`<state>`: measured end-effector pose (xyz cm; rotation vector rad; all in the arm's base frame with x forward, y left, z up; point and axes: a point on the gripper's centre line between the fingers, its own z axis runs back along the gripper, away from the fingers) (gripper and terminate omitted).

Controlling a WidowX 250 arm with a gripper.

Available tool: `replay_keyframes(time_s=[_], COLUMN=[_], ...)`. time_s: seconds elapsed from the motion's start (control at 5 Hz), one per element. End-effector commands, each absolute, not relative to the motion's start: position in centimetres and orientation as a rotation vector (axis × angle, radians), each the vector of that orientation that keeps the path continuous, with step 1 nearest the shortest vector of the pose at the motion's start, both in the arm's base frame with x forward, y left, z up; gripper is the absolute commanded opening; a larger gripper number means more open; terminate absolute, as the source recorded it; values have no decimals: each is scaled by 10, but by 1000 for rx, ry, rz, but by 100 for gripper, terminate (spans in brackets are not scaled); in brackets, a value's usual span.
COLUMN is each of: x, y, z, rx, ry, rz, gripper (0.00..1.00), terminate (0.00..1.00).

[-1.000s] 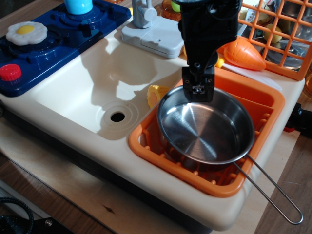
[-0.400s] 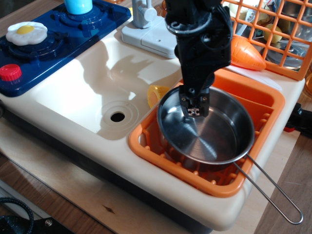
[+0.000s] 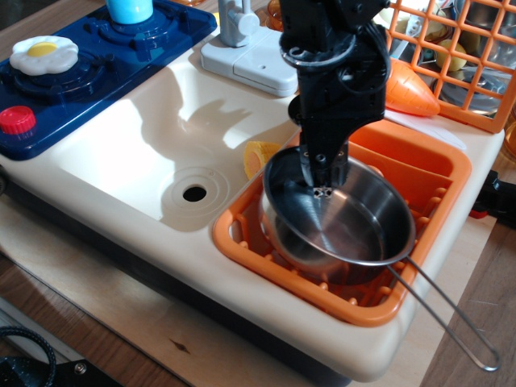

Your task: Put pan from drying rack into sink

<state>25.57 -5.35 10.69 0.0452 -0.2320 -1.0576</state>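
The black gripper (image 3: pixel 324 179) is down at the far rim of the round shiny steel pan (image 3: pixel 339 222), tilting inside the orange plastic drying rack (image 3: pixel 435 189) beneath it.

Black arm reaching down from twelve o'clock, wrist near vertical.
The gripper (image 3: pixel 323 179) points straight down, its jaws drawn close together at the tip; whether they pinch anything cannot be told. Cables loop around the wrist housing.
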Motion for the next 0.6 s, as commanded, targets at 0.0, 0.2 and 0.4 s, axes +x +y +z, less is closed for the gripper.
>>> replay_keyframes(time_s=[0.0, 0.2, 0.4], x=[263, 265, 261], y=[-51, -46, -24], z=[122, 132, 155], rx=[40, 22, -4], ry=[-241, -218, -171], rz=[-1064, -1073, -1123], gripper=[0, 0, 0], terminate=[0, 0, 0])
